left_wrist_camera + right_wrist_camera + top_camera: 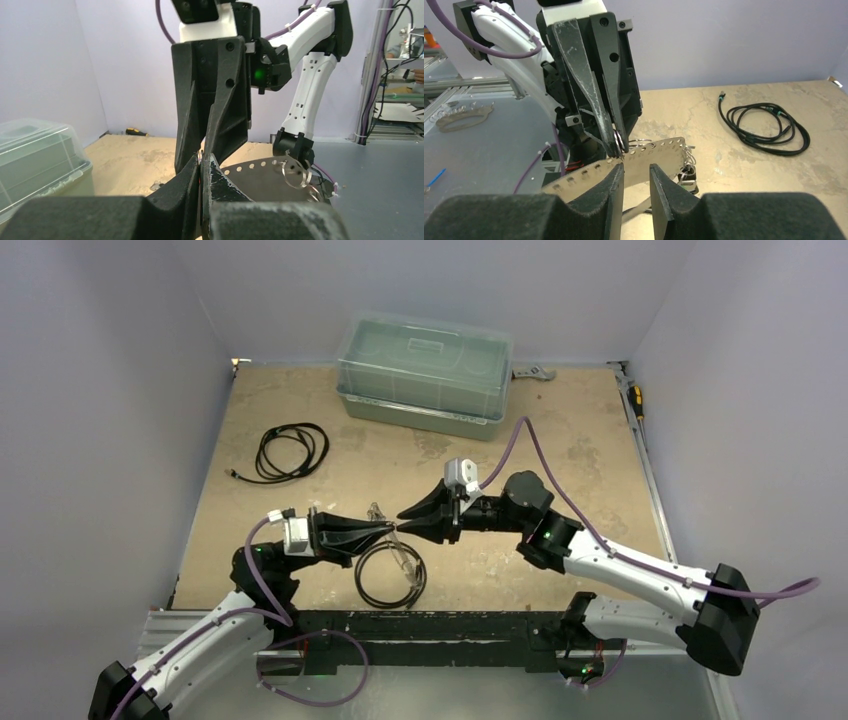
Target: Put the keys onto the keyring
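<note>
Left gripper [391,529] clamps tight on a ring [618,141] above the holed strip [654,156]. The strip runs lower-left to right, keys [688,172] at its right end. Right gripper [636,175] half-open, empty. Table with a coiled black cable beyond.

One camera looks down from above and behind on the whole tabletop [580,440]. Wrist cameras face each other at close range: left tool [201,167] and right tool [202,150] fill both, tip to tip.

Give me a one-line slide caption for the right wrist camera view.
Left gripper pinches a small metal ring at the edge of a perforated metal strip, framed by the open right gripper.
</note>
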### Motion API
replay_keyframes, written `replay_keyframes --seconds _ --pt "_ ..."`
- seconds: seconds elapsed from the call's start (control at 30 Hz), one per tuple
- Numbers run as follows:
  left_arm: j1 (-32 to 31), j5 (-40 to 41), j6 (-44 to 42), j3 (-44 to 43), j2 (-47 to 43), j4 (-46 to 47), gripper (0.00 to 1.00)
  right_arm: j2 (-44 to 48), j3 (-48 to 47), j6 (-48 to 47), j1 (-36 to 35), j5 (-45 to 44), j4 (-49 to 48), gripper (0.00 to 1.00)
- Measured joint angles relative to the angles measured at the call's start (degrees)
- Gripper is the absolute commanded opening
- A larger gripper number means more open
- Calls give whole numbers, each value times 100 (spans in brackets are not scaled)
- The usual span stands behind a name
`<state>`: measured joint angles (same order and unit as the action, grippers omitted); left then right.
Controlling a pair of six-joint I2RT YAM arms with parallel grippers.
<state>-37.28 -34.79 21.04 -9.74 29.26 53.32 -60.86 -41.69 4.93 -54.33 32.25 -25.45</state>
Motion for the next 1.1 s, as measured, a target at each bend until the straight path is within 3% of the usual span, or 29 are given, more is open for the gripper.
replay_keyframes --seconds 1.1 --pt "0 -509 251 0 313 579 0 -13 -11 -46 -90 529 83 28"
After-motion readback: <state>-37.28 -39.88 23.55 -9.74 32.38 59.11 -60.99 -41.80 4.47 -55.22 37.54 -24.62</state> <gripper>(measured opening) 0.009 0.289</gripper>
